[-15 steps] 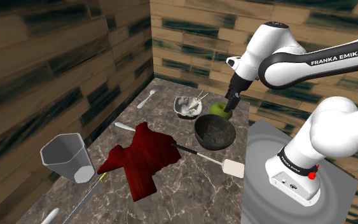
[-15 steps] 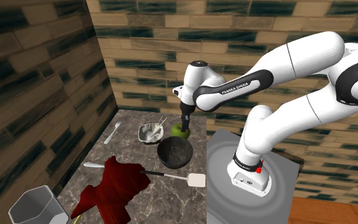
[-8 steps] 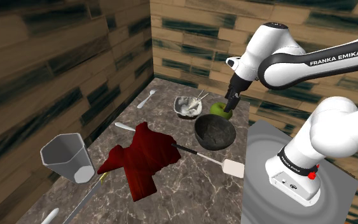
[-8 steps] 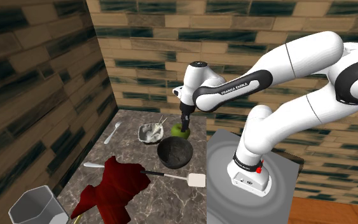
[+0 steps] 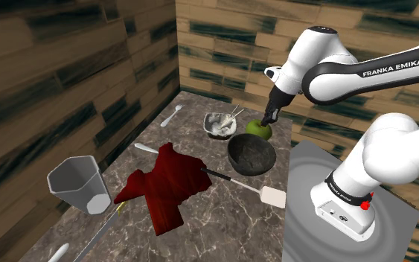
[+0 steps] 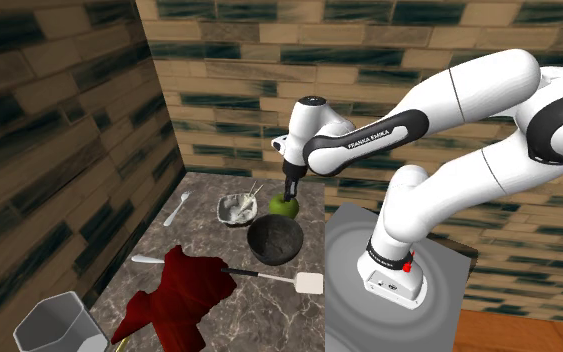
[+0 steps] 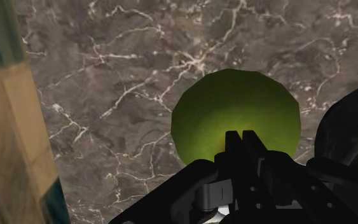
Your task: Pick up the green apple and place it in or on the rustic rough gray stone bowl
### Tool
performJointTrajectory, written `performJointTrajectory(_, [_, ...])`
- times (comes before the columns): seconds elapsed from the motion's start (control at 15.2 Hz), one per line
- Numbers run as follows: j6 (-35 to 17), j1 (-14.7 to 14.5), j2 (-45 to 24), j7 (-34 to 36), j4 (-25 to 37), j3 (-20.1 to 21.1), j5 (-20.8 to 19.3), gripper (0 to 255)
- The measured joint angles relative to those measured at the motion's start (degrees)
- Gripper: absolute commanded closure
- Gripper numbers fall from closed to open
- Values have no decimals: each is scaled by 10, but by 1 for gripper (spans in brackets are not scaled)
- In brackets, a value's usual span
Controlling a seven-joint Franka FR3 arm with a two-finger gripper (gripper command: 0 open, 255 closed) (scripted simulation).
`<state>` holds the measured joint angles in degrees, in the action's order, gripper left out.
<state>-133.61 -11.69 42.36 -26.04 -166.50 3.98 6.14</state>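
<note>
The dark stone bowl [image 5: 251, 155] sits empty, nothing placed yet. Just beyond it the green apple [image 5: 258, 131] rests on the marble counter [image 5: 200, 216], the gripper [image 5: 269, 119] over its top with fingers pressed together on nothing; grasp, lift and placing are all left to do

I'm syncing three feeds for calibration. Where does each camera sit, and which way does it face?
Shoulder view: beside the stand, looking down the table; arm and gripper at the green apple.
Second exterior view: farther back, facing similarly; nearly the whole arm.
Wrist view: on the gripper, looking down on the apple; shut fingers.
Shared: both exterior views show the dark bowl.
</note>
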Motion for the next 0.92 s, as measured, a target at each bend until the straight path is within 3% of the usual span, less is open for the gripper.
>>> performJointTrajectory(0.2, [5, 0, 2, 0, 2, 0, 0, 255])
performJointTrajectory(0.92, [105, 4, 43, 4, 62, -4, -7, 255])
